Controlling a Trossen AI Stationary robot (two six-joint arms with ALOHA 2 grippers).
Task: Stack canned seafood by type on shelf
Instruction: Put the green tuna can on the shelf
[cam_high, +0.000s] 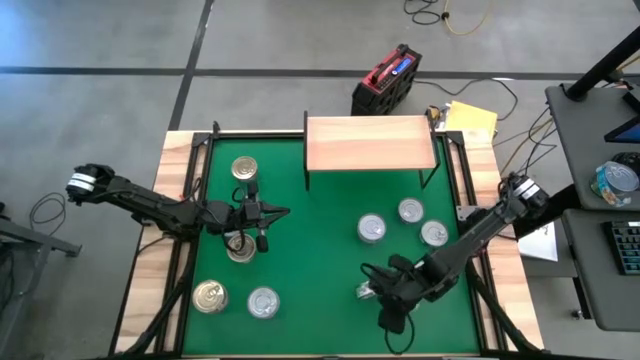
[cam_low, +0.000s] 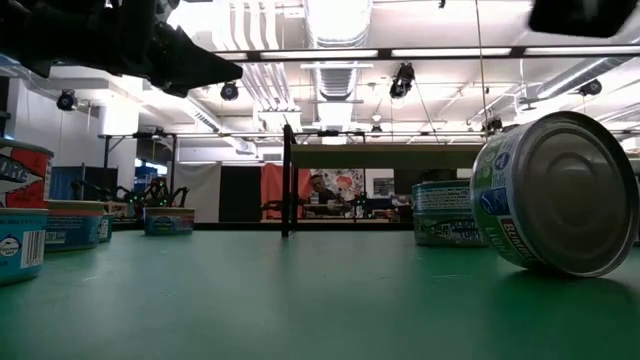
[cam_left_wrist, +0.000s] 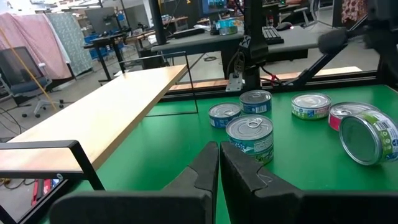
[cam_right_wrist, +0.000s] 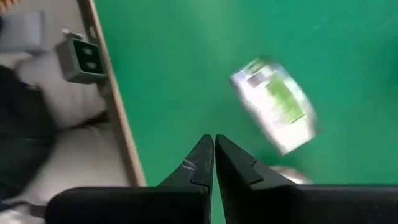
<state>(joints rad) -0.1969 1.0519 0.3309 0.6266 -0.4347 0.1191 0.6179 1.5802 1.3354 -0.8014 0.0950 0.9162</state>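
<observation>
The light-wood shelf (cam_high: 370, 143) (cam_left_wrist: 93, 118) stands on thin black legs at the far side of the green mat. Several tins stand upright on the mat: a gold-topped one (cam_high: 244, 168), one under the left arm (cam_high: 240, 246), two near the front (cam_high: 209, 296) (cam_high: 263, 302), and three on the right (cam_high: 372, 228) (cam_high: 410, 210) (cam_high: 434, 234). One green-labelled tin (cam_high: 364, 291) (cam_right_wrist: 273, 112) (cam_low: 555, 195) lies on its side. My left gripper (cam_high: 283, 212) (cam_left_wrist: 219, 149) hovers shut left of the mat's middle. My right gripper (cam_high: 375, 280) (cam_right_wrist: 214, 140) is shut above the mat, beside the tipped tin.
A wooden border (cam_high: 180, 200) and black rails frame the mat. A red-and-black box (cam_high: 386, 80) and a yellow pad (cam_high: 470, 118) lie beyond the shelf. A desk with a keyboard (cam_high: 625, 245) stands to the right. The mat's middle (cam_high: 320, 250) is bare.
</observation>
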